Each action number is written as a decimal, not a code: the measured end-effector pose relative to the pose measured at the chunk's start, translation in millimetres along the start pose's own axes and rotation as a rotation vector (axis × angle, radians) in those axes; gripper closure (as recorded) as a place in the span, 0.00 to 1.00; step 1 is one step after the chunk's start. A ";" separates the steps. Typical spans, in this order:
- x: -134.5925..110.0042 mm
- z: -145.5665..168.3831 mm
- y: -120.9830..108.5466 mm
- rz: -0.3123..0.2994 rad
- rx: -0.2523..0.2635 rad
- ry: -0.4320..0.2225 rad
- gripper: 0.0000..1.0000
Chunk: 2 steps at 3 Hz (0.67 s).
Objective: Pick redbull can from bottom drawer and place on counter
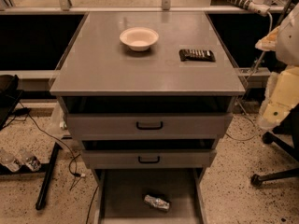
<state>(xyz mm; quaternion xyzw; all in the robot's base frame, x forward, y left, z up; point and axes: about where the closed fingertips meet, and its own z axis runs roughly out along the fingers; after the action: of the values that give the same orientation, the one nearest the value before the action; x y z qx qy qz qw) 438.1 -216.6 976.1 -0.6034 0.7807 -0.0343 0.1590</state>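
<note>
Nearest the camera, bottom drawer [124, 190] stood pulled out, its plain grey floor showing. Redbull can [156, 202] lay on its side on that floor, right of centre and towards the front, long axis running left-right, slightly skewed, touching no wall. Above it, two shallower drawers with black handles, the middle drawer [187, 158] and the upper drawer [196, 125], each drawn out a little, stepped back one over the other. On the speckled floor to the left, two small bottles [18, 160] beside black cables. At the frame's right edge, pale cream and white arm parts hung beside the cabinet at about counter-to-upper-drawer height; the lower cream piece was probably the gripper [279, 99], partly cut off by the edge, and I could not tell whether it was open or closed. It held nothing that could be seen. The can lay well apart from it, lower and to its left, down inside the drawer. Farther back, the counter [117, 73] carried a white bowl [138, 38] near its rear centre and a dark ribbed flat object [197, 55] to the bowl's right.
</note>
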 end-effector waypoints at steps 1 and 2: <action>-1.7 -0.6 2.4 -0.004 0.006 -0.010 0.00; -11.1 23.7 26.4 -0.048 -0.014 -0.074 0.00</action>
<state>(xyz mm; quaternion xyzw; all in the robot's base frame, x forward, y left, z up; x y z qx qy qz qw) 422.8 -195.7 949.4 -0.6240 0.7597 -0.0104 0.1827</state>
